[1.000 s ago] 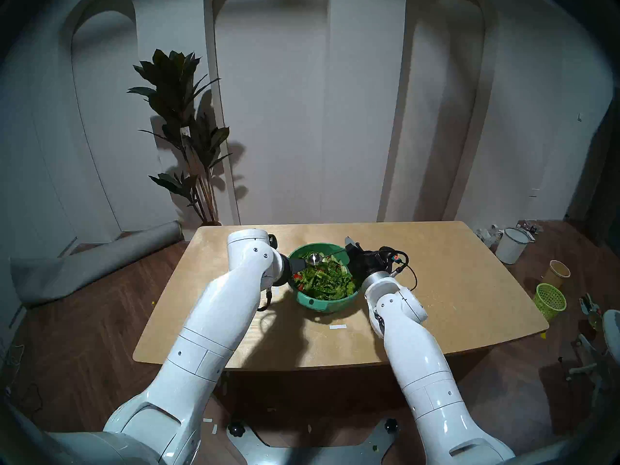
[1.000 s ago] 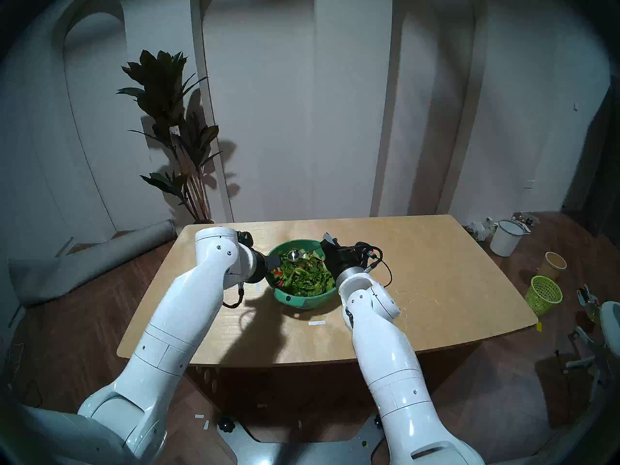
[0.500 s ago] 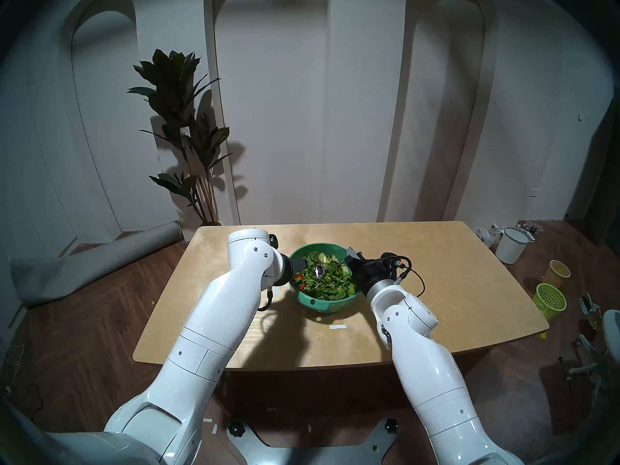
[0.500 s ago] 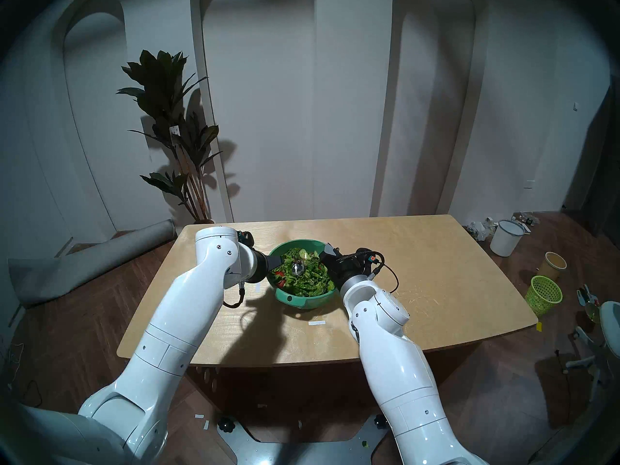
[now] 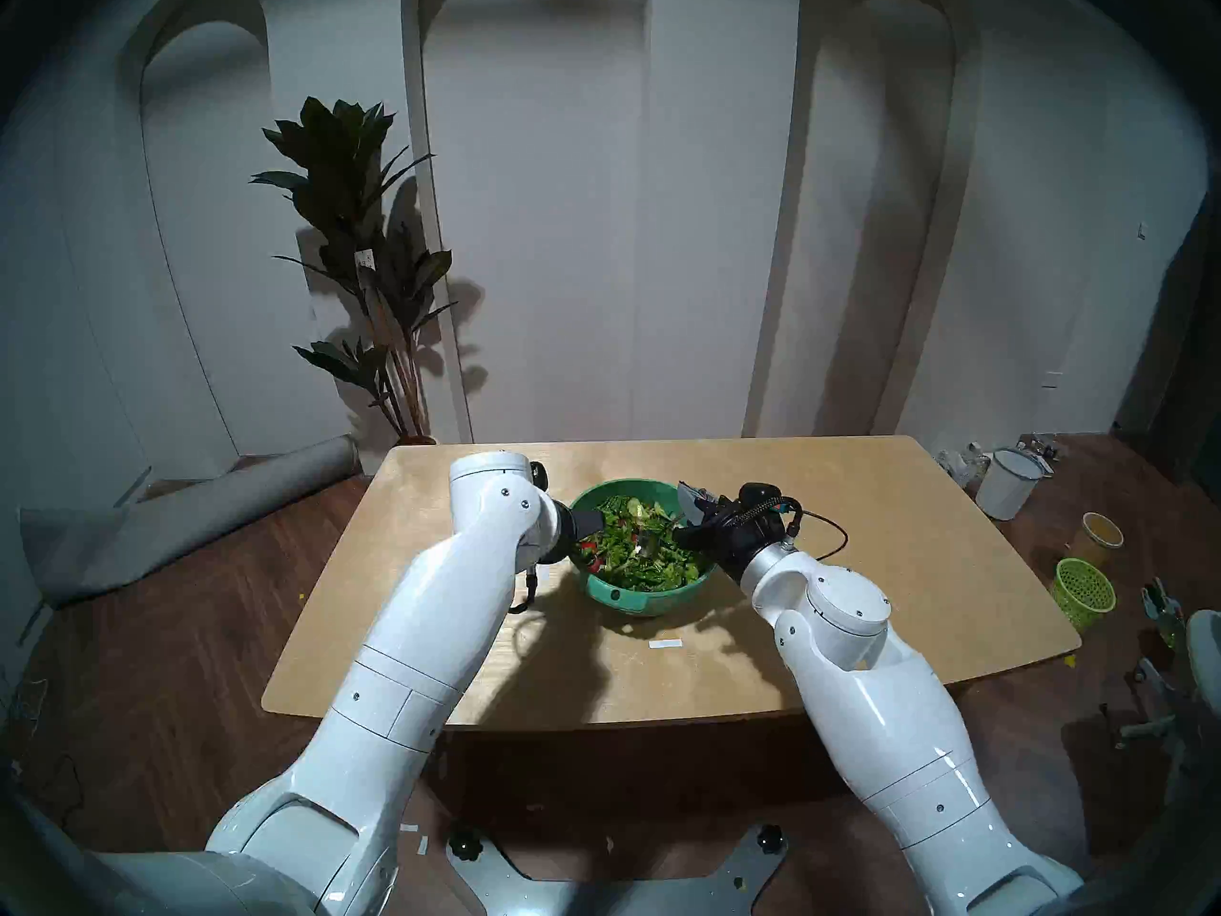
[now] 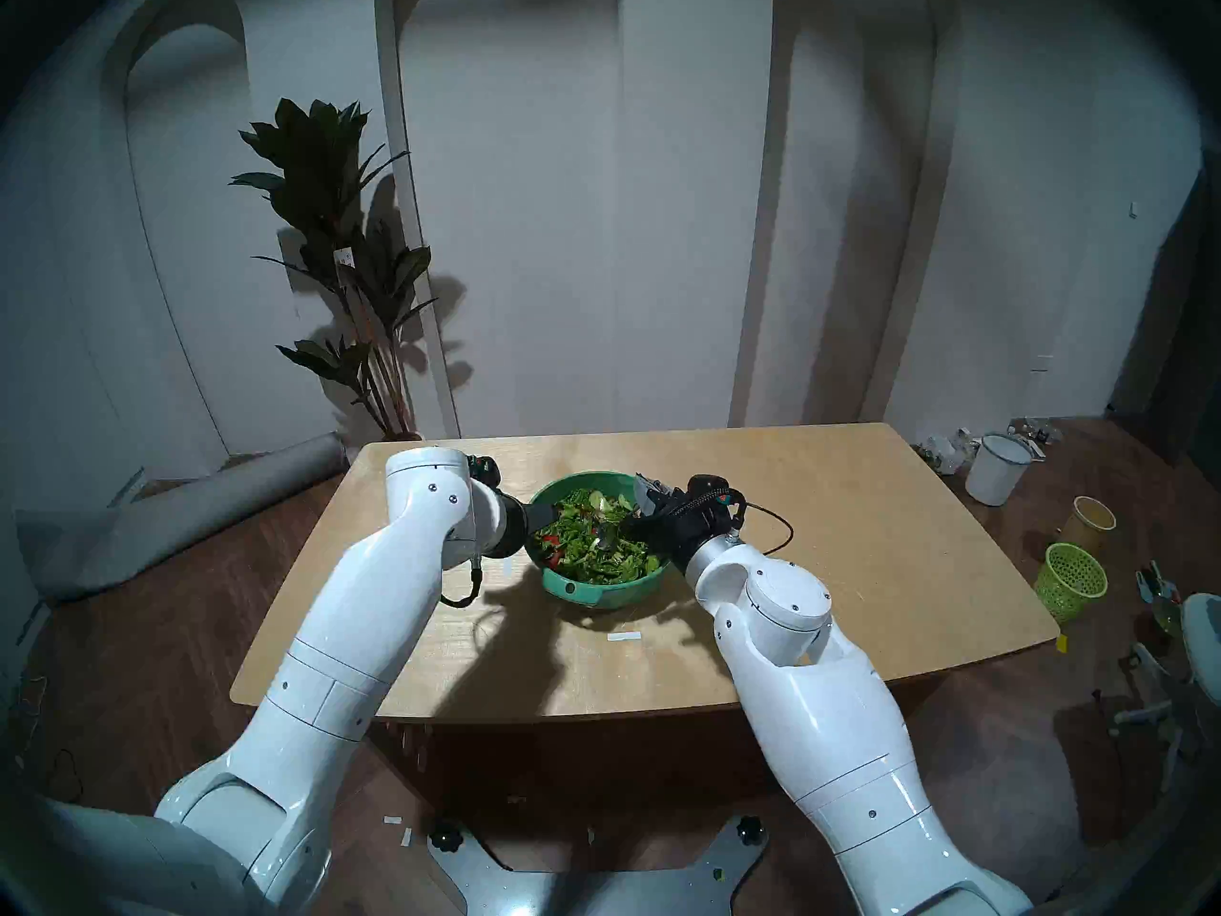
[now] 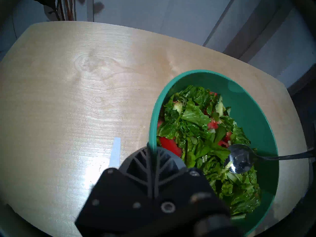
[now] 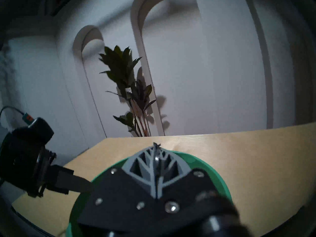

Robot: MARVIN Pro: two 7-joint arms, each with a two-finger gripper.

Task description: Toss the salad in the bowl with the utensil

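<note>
At the bottom of the left wrist view, the left gripper (image 7: 152, 156) has its jaws closed on the near rim of the teal bowl (image 7: 266, 129), one finger outside the wall and one inside. Only this view shows the salad (image 7: 201, 129) closely: wet chopped lettuce with red pieces and a few pale chunks, heaped toward the left of the bowl. It also shows the metal spoon (image 7: 239, 160) clearly, its round end lying on the leaves at lower right of the heap, its thin handle running off toward the right edge of the frame. A white tape strip (image 7: 115, 151) lies on the wooden surface (image 7: 68, 94) just left of the bowl.

The right wrist view shows none of the salad; its own gripper body fills the bottom, the right gripper (image 8: 156, 146) has its jaws pressed together on a thin sliver of metal, the spoon's handle, with the bowl rim (image 8: 220, 178) curving behind. The left gripper appears at lower left there, touching the rim.

In the head views, mid-frame, both forearms angle inward to the bowl (image 5: 634, 597), the left arm from the left, the right arm with its wrist bent low across the right rim. Farther off, upper left, a potted plant (image 5: 357, 234) stands against the arched wall.
</note>
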